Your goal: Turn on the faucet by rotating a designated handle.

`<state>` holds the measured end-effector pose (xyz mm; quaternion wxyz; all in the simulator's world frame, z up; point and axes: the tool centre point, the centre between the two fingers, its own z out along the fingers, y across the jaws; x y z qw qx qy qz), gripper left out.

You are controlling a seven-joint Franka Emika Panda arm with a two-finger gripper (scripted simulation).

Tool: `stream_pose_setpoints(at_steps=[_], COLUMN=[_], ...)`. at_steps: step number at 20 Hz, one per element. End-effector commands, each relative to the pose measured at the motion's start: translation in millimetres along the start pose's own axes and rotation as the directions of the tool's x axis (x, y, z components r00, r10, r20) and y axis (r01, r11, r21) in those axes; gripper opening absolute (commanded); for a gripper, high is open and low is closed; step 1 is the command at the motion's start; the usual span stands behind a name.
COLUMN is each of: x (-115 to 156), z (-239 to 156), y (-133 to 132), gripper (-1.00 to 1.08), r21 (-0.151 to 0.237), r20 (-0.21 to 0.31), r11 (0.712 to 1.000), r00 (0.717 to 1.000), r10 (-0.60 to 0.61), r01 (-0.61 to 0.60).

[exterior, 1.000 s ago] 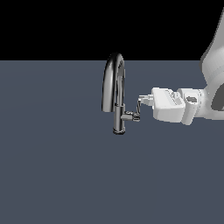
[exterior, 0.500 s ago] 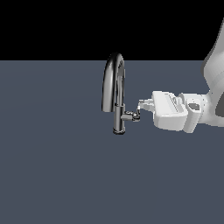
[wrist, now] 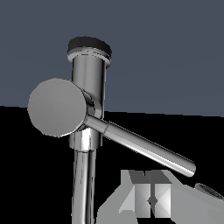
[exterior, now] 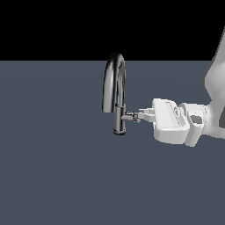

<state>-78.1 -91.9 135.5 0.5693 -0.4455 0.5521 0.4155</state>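
Note:
The chrome faucet [exterior: 119, 115] stands on the grey floor, its arched spout [exterior: 112, 70] curving toward the exterior view's left. Its handle [exterior: 131, 117] is a short stub sticking out toward the exterior view's right. In the wrist view the stub ends in a round cap [wrist: 56, 107], and a thin lever [wrist: 142, 147] slants away from the body [wrist: 87, 81]. My gripper [exterior: 141, 115] reaches in from the exterior view's right with its fingers together at the handle's tip. In the wrist view the closed fingers [wrist: 151, 199] sit just beside the lever, holding nothing.
The flat grey floor [exterior: 52, 167] spreads around the faucet, with a black background behind it. My white hand and arm [exterior: 193, 123] fill the exterior view's right side.
My gripper has moved down beside the faucet, and the handle's lever has swung down with the fingertips. The faucet body has not moved.

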Motion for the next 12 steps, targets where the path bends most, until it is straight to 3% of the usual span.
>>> stream_pose_setpoints(at_steps=[1,12], x=[16.4,69.3], z=[2.0,7.8], y=[6.4,24.8], gripper=[-1.0,-1.0], r21=[-0.003,-0.016], r20=[0.0,0.007], r11=[1.0,0.999], r00=[1.0,0.999], r10=[0.013,0.032], r01=[-0.013,-0.032])
